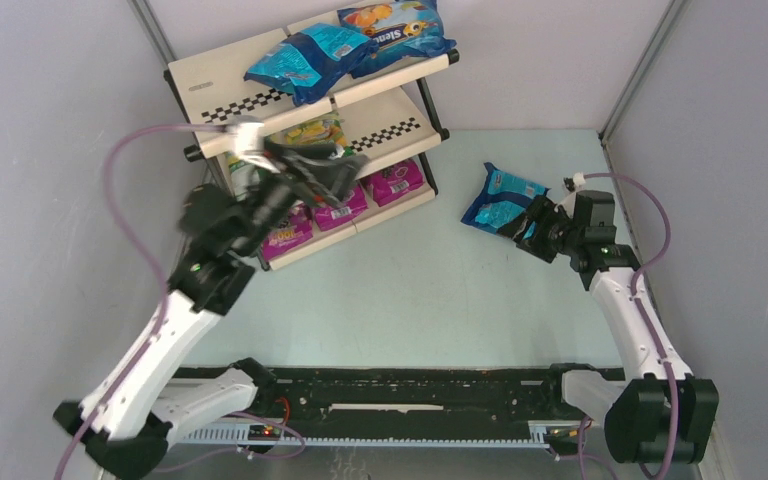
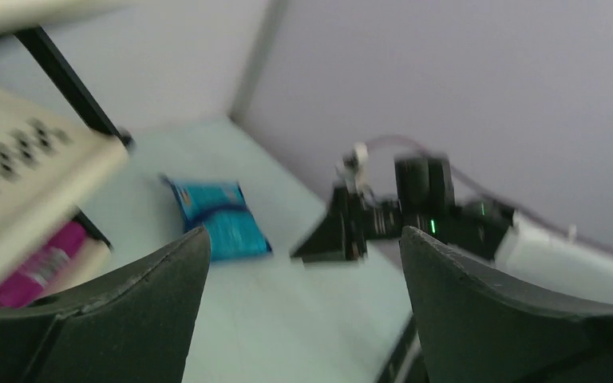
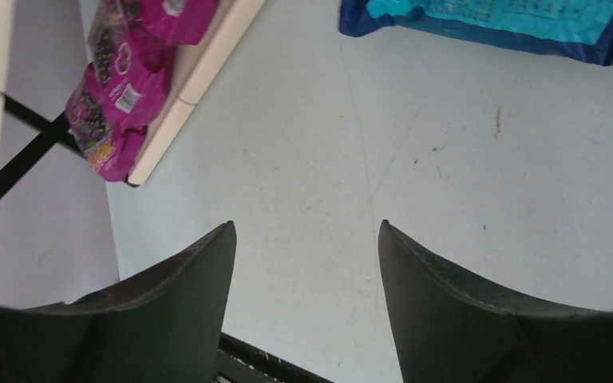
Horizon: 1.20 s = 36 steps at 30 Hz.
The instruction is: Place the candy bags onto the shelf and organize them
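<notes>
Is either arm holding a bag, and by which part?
Nothing is held: left gripper and right gripper have open, empty jaws; the teal bag lies free.

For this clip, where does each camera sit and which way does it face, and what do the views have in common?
Top external: above and behind the robot, looking down on the table, shelf far left; left arm and right arm show.
Left wrist: beside the shelf, facing across to the right arm; left gripper open, blurred.
Right wrist: looking down at the table toward the magenta bags; right gripper open.
Shared: the teal bag lying on the table appears in all three.
</notes>
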Tool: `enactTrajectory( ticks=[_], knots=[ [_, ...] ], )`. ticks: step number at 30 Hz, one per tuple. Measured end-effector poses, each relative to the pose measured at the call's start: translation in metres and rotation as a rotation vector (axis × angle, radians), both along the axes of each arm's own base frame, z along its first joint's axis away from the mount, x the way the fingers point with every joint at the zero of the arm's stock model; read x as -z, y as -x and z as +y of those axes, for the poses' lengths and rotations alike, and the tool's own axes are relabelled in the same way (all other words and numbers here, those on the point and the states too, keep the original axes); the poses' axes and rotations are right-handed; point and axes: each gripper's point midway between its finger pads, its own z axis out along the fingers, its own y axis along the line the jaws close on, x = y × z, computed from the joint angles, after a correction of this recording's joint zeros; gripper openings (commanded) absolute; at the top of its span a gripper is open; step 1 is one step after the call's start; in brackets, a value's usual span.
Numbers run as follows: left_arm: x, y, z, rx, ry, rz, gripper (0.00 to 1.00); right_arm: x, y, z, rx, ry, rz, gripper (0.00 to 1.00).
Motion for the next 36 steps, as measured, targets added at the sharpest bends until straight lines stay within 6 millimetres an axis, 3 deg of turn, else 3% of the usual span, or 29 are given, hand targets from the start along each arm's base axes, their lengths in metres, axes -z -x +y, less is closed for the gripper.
enactTrajectory(
  ticks=[2,5,7,10,13,16,18,20,22,26,30,36],
  knots=[
    [0.044,0.006,-0.032,0.098,-0.086,0.070,0.95,0.018,-0.004,-0.012,0.045,-0.005,0.034,0.92],
    [0.082,0.030,-0.054,0.186,-0.192,0.110,0.96,0.041,-0.015,-0.037,0.123,-0.019,0.079,1.00],
    [0.081,0.055,-0.068,0.263,-0.213,0.075,0.97,0.053,-0.025,-0.053,0.172,-0.039,0.100,1.00],
    [0.070,0.082,-0.073,0.327,-0.219,0.002,0.98,0.074,-0.042,-0.079,0.238,-0.077,0.132,1.00],
    [0.061,0.093,-0.068,0.322,-0.229,-0.058,0.99,0.095,-0.058,-0.099,0.281,-0.066,0.200,1.00],
    [0.057,0.097,-0.061,0.293,-0.252,-0.100,1.00,0.101,-0.081,-0.113,0.280,-0.057,0.208,0.99],
    [0.056,0.098,-0.058,0.275,-0.265,-0.122,1.00,0.102,-0.096,-0.118,0.267,-0.076,0.198,0.91],
    [0.055,0.095,-0.055,0.249,-0.275,-0.137,1.00,0.107,-0.107,-0.123,0.257,-0.112,0.191,0.73],
    [0.055,0.091,-0.053,0.222,-0.283,-0.143,1.00,0.118,-0.111,-0.121,0.238,-0.167,0.199,0.61],
    [0.058,0.085,-0.051,0.192,-0.302,-0.146,1.00,0.137,-0.113,-0.108,0.194,-0.277,0.232,0.52],
    [0.060,0.081,-0.050,0.173,-0.314,-0.147,1.00,0.137,-0.118,-0.090,0.134,-0.295,0.213,0.31],
    [0.061,0.079,-0.049,0.159,-0.321,-0.148,1.00,0.138,-0.119,-0.049,0.040,-0.289,0.197,0.14]
  ],
)
